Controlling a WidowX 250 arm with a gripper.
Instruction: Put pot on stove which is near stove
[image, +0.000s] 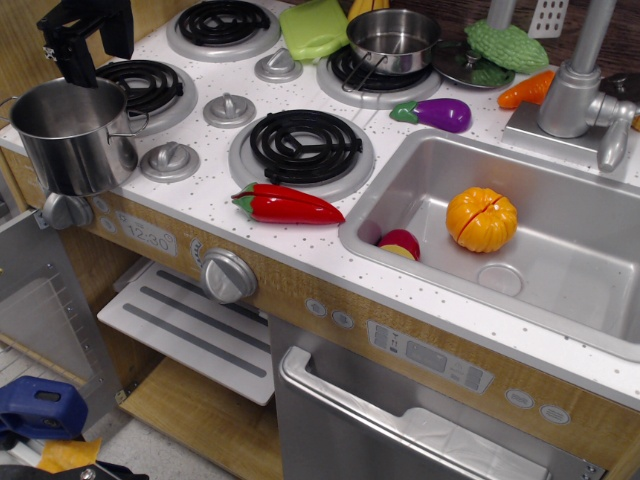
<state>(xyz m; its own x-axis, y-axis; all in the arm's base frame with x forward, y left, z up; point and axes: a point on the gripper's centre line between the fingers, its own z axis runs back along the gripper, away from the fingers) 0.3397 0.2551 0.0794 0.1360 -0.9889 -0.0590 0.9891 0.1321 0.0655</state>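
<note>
Pincer (92, 47) released above pot (72, 135) at stove (215, 205) corner; red pepper (288, 204) near front burner (305, 146).

A red pepper (288, 205) lies at centre frame, a purple eggplant (437, 113) and steel pan (392, 40) toward the upper middle, a carrot (526, 89) upper right, and an orange pumpkin (481, 219) inside the sink (560, 290) at right.

Front burner open, one back burner occupied.
Burner (305, 146) is bare; pepper (288, 205) lies at its 6 o'clock, pan (392, 40) at 1 o'clock.
</note>
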